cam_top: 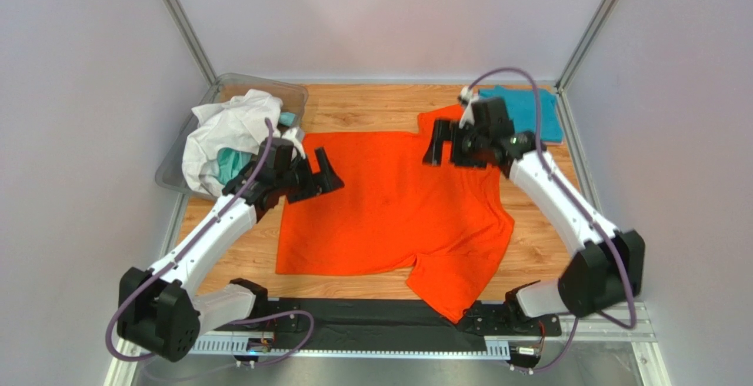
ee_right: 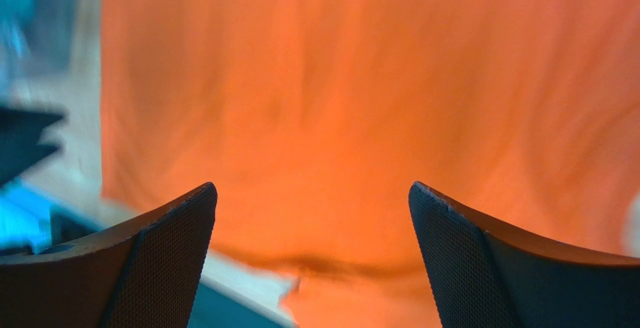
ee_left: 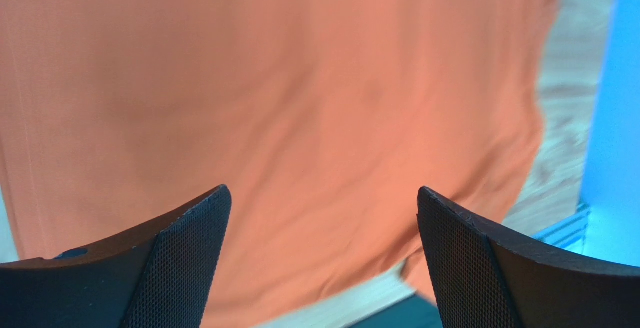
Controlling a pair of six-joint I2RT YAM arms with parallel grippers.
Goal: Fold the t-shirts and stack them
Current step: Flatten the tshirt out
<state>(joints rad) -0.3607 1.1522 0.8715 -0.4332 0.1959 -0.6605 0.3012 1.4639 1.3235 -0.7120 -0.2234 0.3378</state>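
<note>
Orange shirt (cam_top: 389, 209): spread flat, mid-table. Left gripper (cam_top: 329, 172) and right gripper (cam_top: 433, 146): poised above its body, jaws fully apart, nothing held. Advised: far edge to be pinched evenly at both ends, then folded nearward.

We find the spread t-shirt (cam_top: 389, 205) at centre, the bin (cam_top: 172, 172) holding crumpled shirts (cam_top: 225, 130) at far left, a folded shirt (cam_top: 535, 112) far right.
</note>
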